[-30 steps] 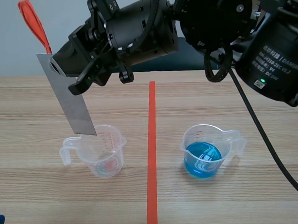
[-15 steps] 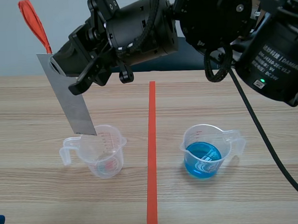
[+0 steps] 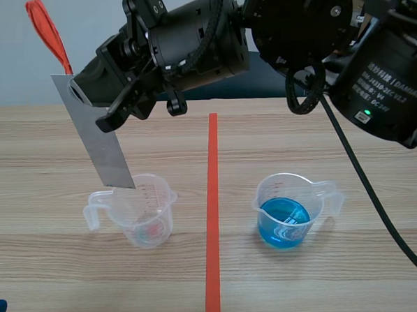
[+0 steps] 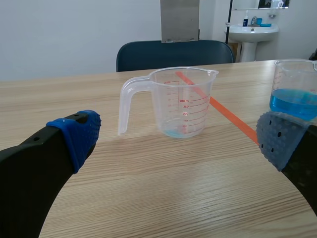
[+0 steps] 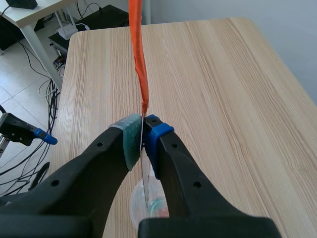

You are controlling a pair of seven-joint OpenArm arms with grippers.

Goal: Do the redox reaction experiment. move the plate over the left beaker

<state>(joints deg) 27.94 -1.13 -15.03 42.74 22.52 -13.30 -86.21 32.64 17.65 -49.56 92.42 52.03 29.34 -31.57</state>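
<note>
Pale wood-grain table (image 3: pixel 40 151) divided by an orange-red tape line, with the large black right arm (image 3: pixel 286 33) reaching across it from the right to the left half. Its right gripper (image 5: pixel 142 136) is clamped on the upper end of the thin grey rectangular metal plate (image 3: pixel 99 141), one pad on each flat face. The plate hangs tilted, its lower edge just above the mouth of the clear plastic handled left beaker (image 3: pixel 143 210) and apart from the rim in the left wrist view. A second clear beaker holding blue liquid (image 3: pixel 288 208) stands well apart across the line. The left gripper (image 4: pixel 177 139) sits low near the table with its fingers spread wide and nothing between them, facing the left beaker. A narrow orange-red strip (image 3: pixel 48 35) rises from the plate's top end. The plate is judged stiff, light and smooth, so liable to slip or swing; a hold on the flat faces near the top suits it and leaves the lower part free. The nearly empty beaker looks light and easily tipped.
</note>
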